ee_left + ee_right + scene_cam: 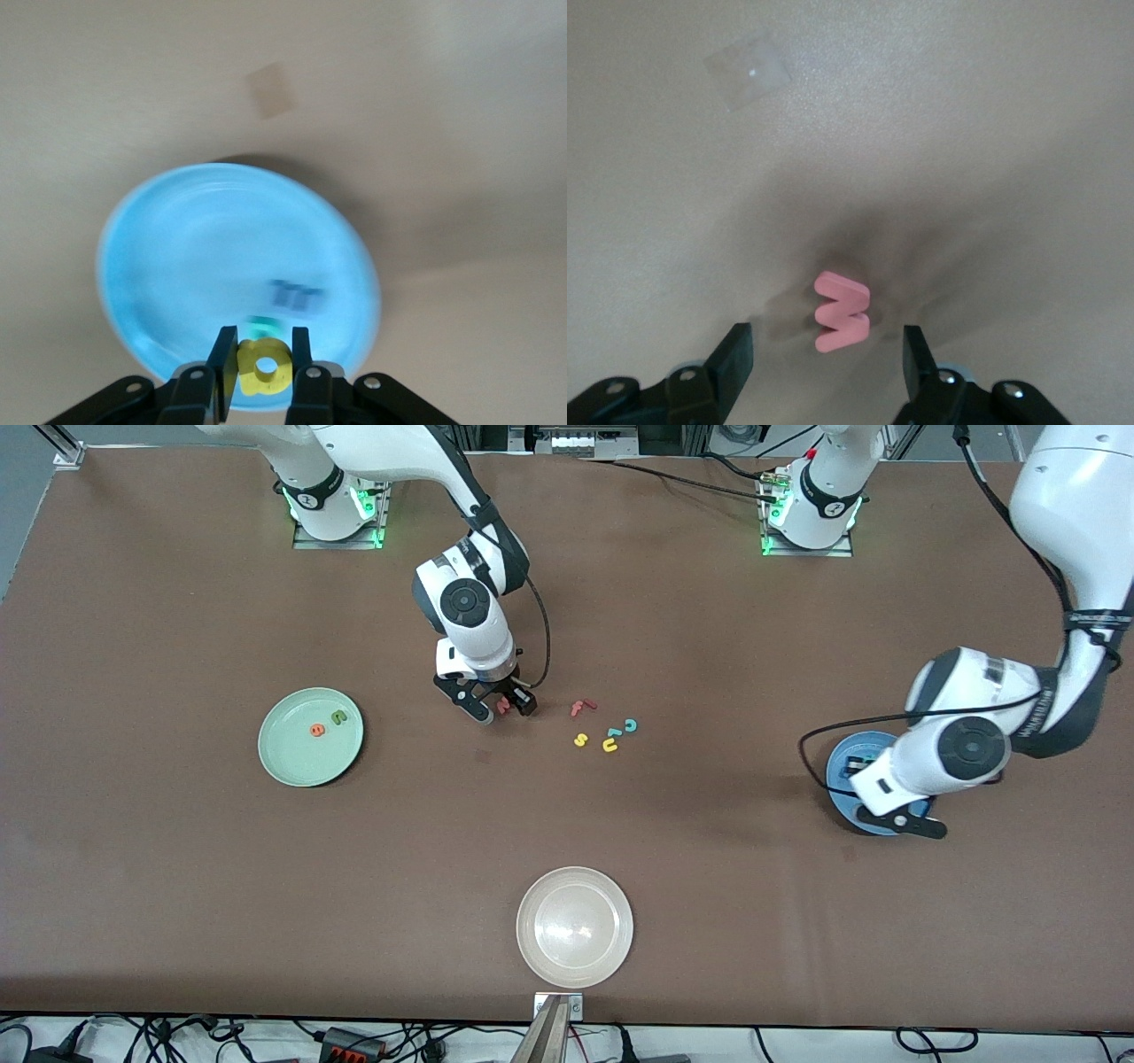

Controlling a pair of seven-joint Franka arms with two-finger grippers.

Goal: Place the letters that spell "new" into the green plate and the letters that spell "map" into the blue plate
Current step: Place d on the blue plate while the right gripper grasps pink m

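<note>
My right gripper is low over the table, open, with the pink "w" lying between its fingers, a gap on each side. In the front view this "w" lies between the green plate and the loose letters. The green plate holds the orange "e" and the dark green "n". My left gripper hangs over the blue plate, shut on the yellow round-bowled letter. In that plate lie the blue "m" and a teal letter.
Loose letters lie mid-table: a red "f", a yellow "s", a yellow "u" and a teal "c". A whitish plate stands near the table's front edge. The left arm covers much of the blue plate.
</note>
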